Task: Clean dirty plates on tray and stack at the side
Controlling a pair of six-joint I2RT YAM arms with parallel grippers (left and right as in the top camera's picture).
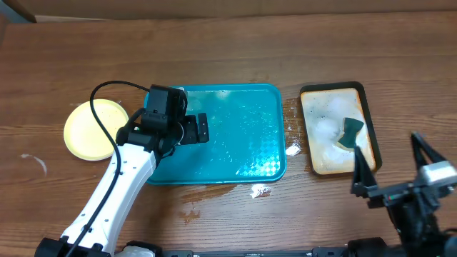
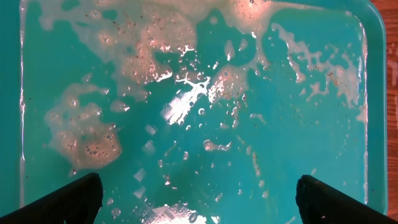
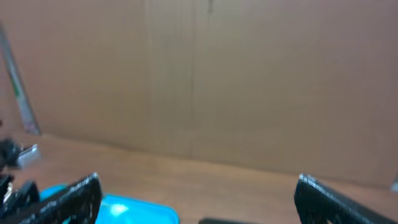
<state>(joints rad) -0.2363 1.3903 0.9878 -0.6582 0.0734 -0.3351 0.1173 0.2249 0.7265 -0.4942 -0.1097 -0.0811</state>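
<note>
Table [image 1: 228, 43]: wooden, with puddles [image 1: 260, 190] just off the near edge of the big tray and more wet between the two trays.
Big tray [image 1: 243, 135]: teal, in the middle of the table, with no plate on it. Its floor carries only water and suds [image 2: 87, 140] flecked with dark specks.
Left arm [image 1: 118, 182]: reaches up from the near edge to the tray's left end, its wrist turned so the fingers point down at the tray floor.
Right arm [image 1: 421, 203]: sits at the near right corner, apart from both trays, with its wrist level and facing the back wall.
Plates [image 1: 89, 130]: a pale yellow-green one lies on the table just left of the big tray, its right edge hidden behind the left arm. I cannot tell whether the white ones sit under it.
Small tray [image 1: 332, 87]: beige with a dark rim, right of the big one, holding foam and the green sponge [image 1: 350, 133].
Left gripper [image 1: 194, 130]: jaws spread wide and empty, hanging over the wet tray floor.
Right gripper [image 1: 391, 163]: spread wide too, holding nothing.
Risk, stack: I reckon a swing of the left arm back could catch the plate edge beside it and shove it across the table.
Risk, wet: the soapy film would make any plate slippery to pinch, and the puddles could let it skid.
Risk, job: dark specks in the suds suggest dirt could get back onto anything set down there.
</note>
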